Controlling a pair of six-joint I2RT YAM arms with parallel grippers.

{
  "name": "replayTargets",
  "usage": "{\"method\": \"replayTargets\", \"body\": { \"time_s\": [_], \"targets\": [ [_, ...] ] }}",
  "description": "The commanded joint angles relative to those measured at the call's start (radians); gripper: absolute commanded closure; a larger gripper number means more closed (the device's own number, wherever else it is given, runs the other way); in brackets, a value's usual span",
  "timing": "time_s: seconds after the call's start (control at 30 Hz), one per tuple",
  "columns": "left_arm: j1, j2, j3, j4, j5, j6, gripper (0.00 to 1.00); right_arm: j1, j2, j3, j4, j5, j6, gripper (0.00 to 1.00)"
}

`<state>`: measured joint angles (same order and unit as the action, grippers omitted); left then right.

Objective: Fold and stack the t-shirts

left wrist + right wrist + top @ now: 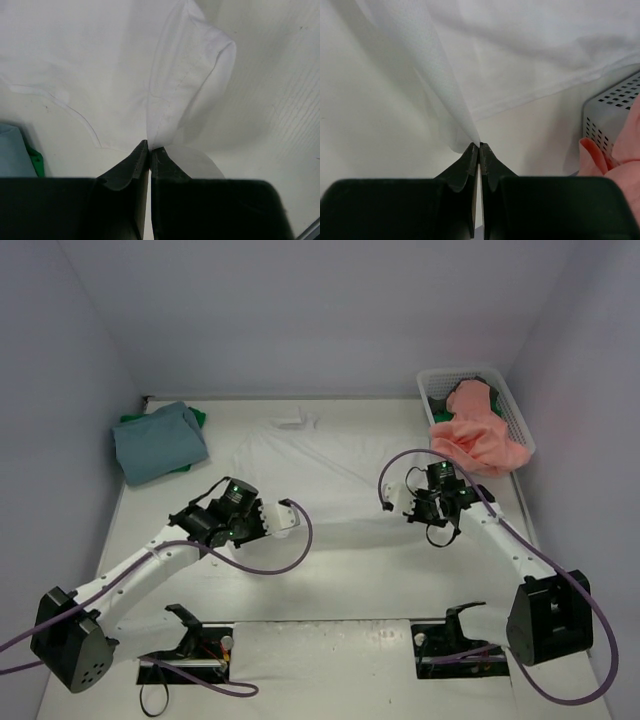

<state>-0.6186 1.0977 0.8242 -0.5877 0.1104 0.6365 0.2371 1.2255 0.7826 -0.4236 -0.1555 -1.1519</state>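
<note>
On the white tabletop (360, 585) a white t-shirt (320, 465) lies lengthwise, collar toward the left. The left pincer (150, 149) and right pincer (479, 149) each pinch its near side.

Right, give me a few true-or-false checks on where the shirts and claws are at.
1. The left claw and the right claw are both shut on the white t-shirt. True.
2. The white t-shirt is already folded small. False: it lies spread out, pinched at its near edge.
3. The light blue t-shirt lies on top of the green t-shirt at the far left. True.
4. The salmon pink t-shirt is folded on the far-left pile. False: it spills over the rim of the white basket at the far right.
</note>
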Motion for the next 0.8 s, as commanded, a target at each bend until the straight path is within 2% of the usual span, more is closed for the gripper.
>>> {"method": "replayTargets", "body": {
  "time_s": [0.0, 0.3, 0.77],
  "targets": [
    [0.019, 0.02, 0.066, 0.061, 0.025, 0.045, 1.0, -0.03, 0.037, 0.053, -0.004, 0.001, -0.055, 1.0],
    [0.091, 0.165, 0.144, 0.141, 0.041, 0.103, 1.0, -0.07, 0.135, 0.127, 0.006, -0.03, -0.072, 1.0],
    [0.214, 0.412, 0.323, 0.167, 0.107, 0.169, 1.0, -0.108, 0.319, 0.233, 0.078, -0.058, -0.065, 1.0]
  ]
}}
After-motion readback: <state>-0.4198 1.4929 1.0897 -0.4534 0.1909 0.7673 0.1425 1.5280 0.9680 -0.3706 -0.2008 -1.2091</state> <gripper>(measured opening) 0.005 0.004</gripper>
